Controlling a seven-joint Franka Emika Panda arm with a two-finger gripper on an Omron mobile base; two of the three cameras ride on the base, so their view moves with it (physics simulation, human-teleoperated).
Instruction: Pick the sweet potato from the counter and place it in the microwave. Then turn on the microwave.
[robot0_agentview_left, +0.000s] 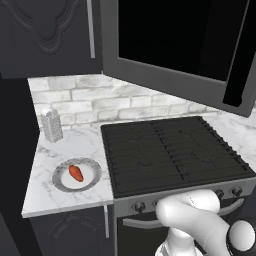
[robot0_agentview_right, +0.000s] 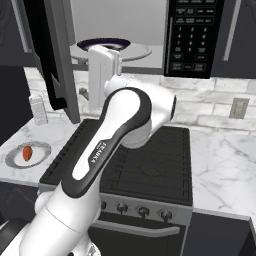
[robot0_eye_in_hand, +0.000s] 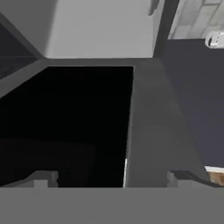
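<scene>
Far left and well below gripper: grater (robot0_agentview_left: 51, 125) upright on counter (robot0_agentview_left: 42, 192) by the brick wall. In front of it, grey plate (robot0_agentview_left: 61, 183) near the counter edge, potato (robot0_agentview_left: 76, 173) lying on its middle, untouched, well apart from gripper. Right of counter, black stovetop (robot0_agentview_left: 170, 150), also below gripper. Above stovetop: microwave (robot0_agentview_right: 120, 20) with door (robot0_agentview_left: 175, 40) swung wide open, pale interior and round turntable (robot0_agentview_right: 137, 51) exposed, button panel (robot0_agentview_right: 195, 35) on the right. Arm (robot0_agentview_right: 112, 135) raised over stovetop, hand up at microwave opening. Gripper (robot0_eye_in_hand: 111, 179) against the dark door glass in hand view: fingertips (robot0_eye_in_hand: 41, 179) spread fully apart, nothing between them.
</scene>
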